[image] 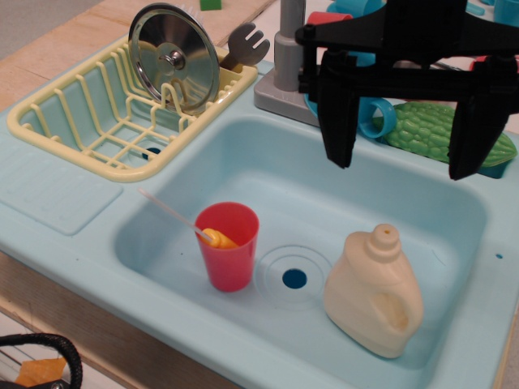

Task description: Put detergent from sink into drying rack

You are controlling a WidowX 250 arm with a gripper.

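One detergent and red cup in sink, lid in drying rack

The sink holds the detergent standing at its front right, the drain hole just left of it, and a cup left of the drain with a stick-like utensil leaning out of it. Behind and left of the sink sits the drying rack, a pot lid propped upright in it. A faucet base stands behind the sink. The gripper hangs above the sink's rear right.
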